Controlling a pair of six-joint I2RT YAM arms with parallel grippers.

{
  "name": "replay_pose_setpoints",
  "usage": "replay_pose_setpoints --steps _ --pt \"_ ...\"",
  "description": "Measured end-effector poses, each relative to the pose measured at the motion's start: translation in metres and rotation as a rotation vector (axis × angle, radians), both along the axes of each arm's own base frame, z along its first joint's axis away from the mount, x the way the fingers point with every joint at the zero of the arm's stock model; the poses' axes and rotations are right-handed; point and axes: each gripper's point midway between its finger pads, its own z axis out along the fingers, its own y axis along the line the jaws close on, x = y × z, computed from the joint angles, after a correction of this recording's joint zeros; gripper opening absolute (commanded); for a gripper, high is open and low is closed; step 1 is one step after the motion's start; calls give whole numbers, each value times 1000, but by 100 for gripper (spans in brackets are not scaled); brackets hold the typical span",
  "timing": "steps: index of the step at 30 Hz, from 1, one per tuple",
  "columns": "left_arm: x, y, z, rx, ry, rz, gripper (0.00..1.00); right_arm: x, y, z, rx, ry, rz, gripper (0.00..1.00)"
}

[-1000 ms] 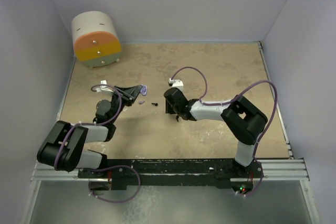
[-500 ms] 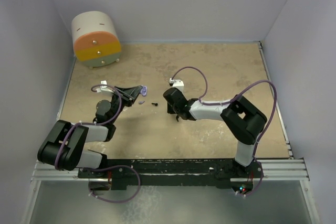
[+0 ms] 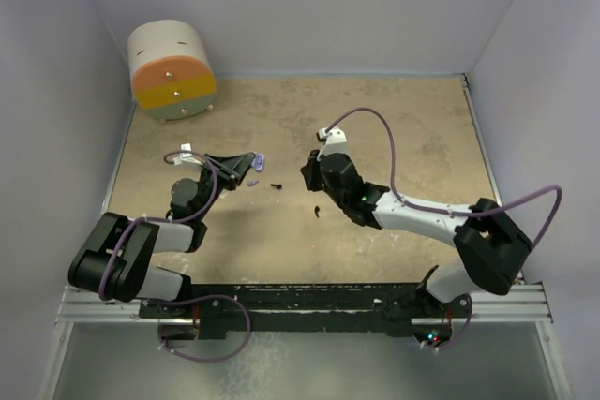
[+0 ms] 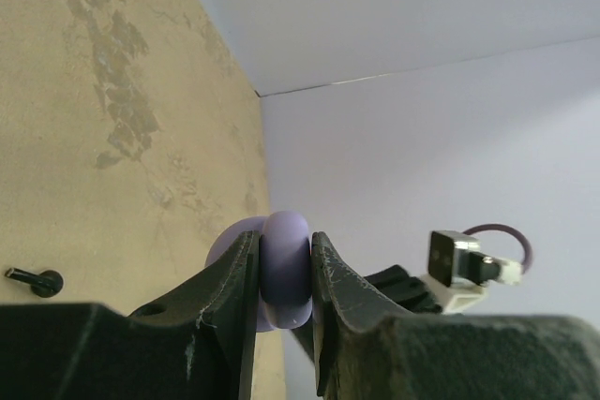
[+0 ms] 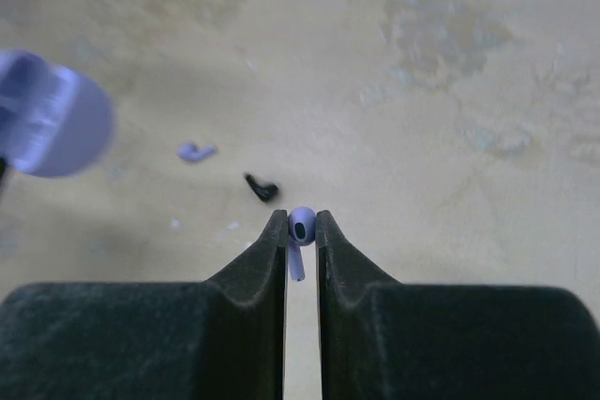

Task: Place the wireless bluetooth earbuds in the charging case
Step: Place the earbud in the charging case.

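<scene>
We see a tan, mottled stone-look tabletop (image 3: 394,119) boxed on three sides by pale lavender-grey walls (image 3: 319,7), with a white drum (image 3: 172,70) faced in orange, yellow and grey-green bands in its far left corner and a metal rail (image 3: 525,299) along its near edge.

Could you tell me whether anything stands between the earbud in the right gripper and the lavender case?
Nothing visible does: the held earbud faces the case across open space; a black earbud and another lavender one lie on the table.

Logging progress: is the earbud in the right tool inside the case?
Out: the right tool pinches the earbud, apart from the case.
</scene>
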Motion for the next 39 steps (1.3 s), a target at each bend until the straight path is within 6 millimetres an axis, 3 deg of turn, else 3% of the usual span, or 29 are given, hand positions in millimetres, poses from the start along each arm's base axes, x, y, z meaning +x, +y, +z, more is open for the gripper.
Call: replay_pose_setpoints --steps 4,9,17,27,39 --pt "-1 -2 6 -35 -2 -14 0 3 4 57 109 -167 42 0" --pt "-2 -5 15 -73 -10 -33 0 -2 1 94 188 -310 80 0" --pt "-1 -12 26 -107 -15 -80 0 -15 -8 113 245 -465 131 0" --pt "-3 -36 26 -114 0 -153 0 -21 4 148 291 -655 222 0" --pt "-9 -53 22 -88 33 -208 0 -21 22 147 258 -767 411 0"
